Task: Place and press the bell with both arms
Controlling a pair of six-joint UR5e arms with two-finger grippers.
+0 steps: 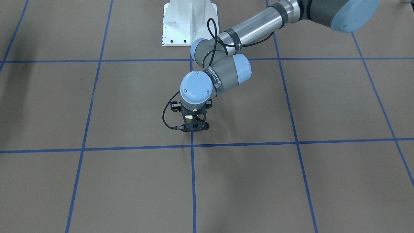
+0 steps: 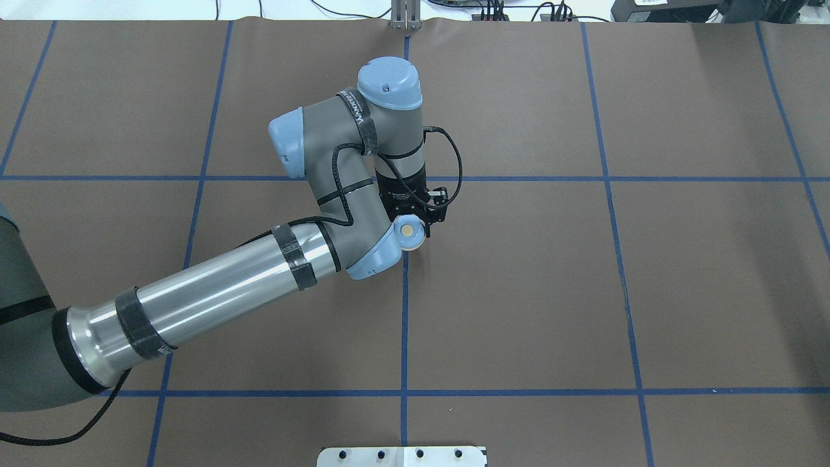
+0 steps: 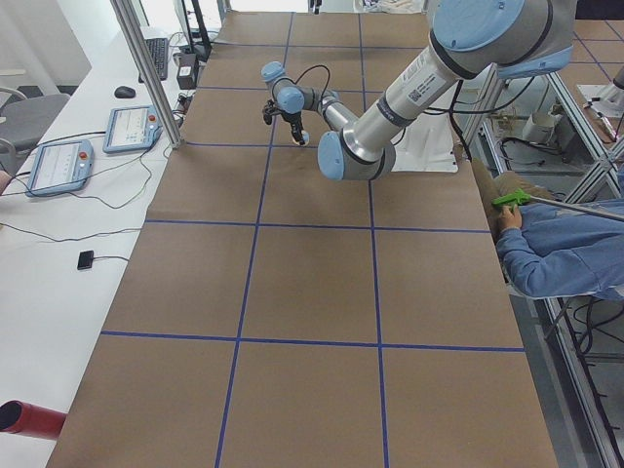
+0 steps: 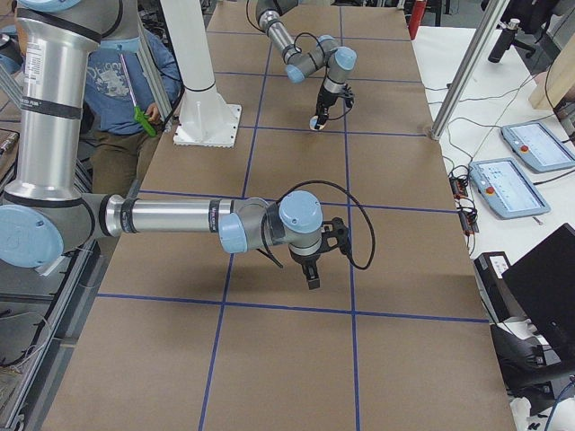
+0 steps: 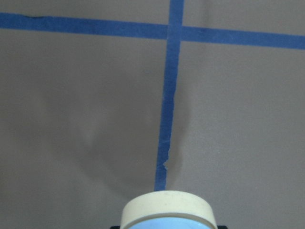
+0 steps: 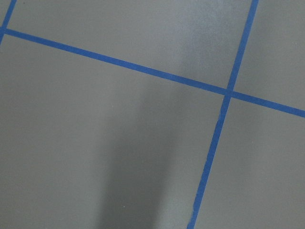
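The light-blue bell (image 2: 408, 232) with its cream button facing up sits in my left gripper (image 2: 411, 224), which is shut on it near the table's middle, beside a blue tape line. In the left wrist view the bell's cream base (image 5: 167, 209) fills the bottom edge, a little above the table and its own shadow. From the front, the left gripper (image 1: 194, 125) points down and hides most of the bell. My right gripper (image 4: 312, 277) shows in the exterior right view and just barely at the top edge of the left view, low over the table, far from the bell. I cannot tell whether it is open or shut.
The brown table is marked with a blue tape grid (image 2: 404, 324). The white bolted pedestal (image 1: 189, 22) stands at the robot's edge. A person in blue (image 3: 561, 258) sits beside the table. Tablets (image 4: 537, 144) lie on the side bench.
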